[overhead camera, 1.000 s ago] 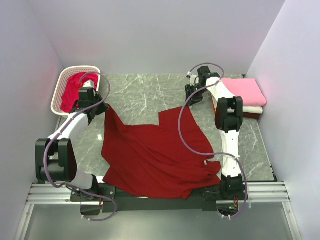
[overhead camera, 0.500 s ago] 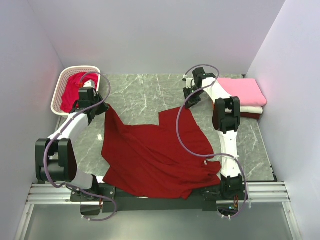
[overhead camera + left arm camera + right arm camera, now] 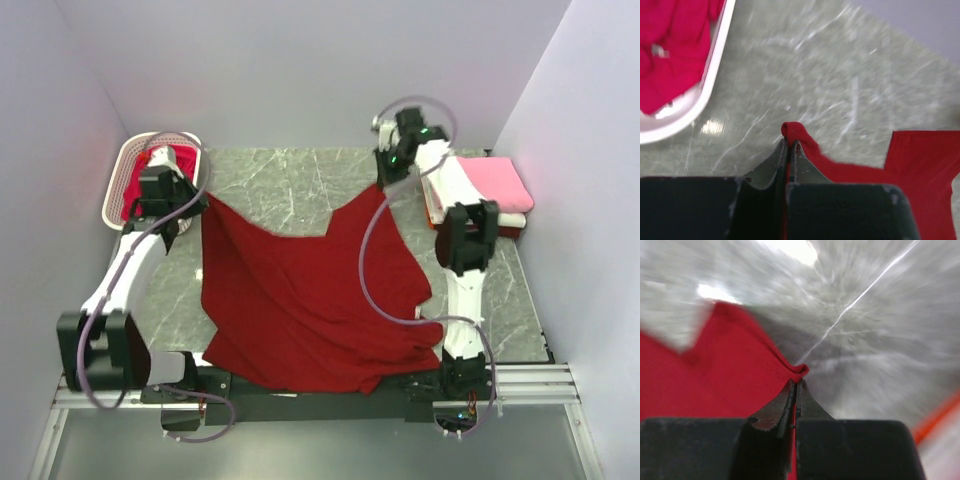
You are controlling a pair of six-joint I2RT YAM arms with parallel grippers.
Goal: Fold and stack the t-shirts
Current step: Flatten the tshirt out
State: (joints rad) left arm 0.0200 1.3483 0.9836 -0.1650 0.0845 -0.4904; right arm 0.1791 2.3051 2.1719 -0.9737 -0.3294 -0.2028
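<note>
Dark red t-shirt [image 3: 300, 300]: on tabletop [image 3: 290, 180], far edge still sagging between the grippers.
Left gripper [image 3: 789, 145]: closed on its far-left corner.
Right gripper [image 3: 796, 382]: just closed on far-right corner.
Implication: ready to flatten, fold.

Dark red shirt [image 3: 300, 290] — grey-veined marble table [image 3: 290, 180]

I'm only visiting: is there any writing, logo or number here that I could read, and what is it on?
No readable text anywhere.
Dark red shirt, pink folded shirt, white basket: no lettering shows.
Pale tag on the crimson shirt in the basket: too blurred to read.
</note>
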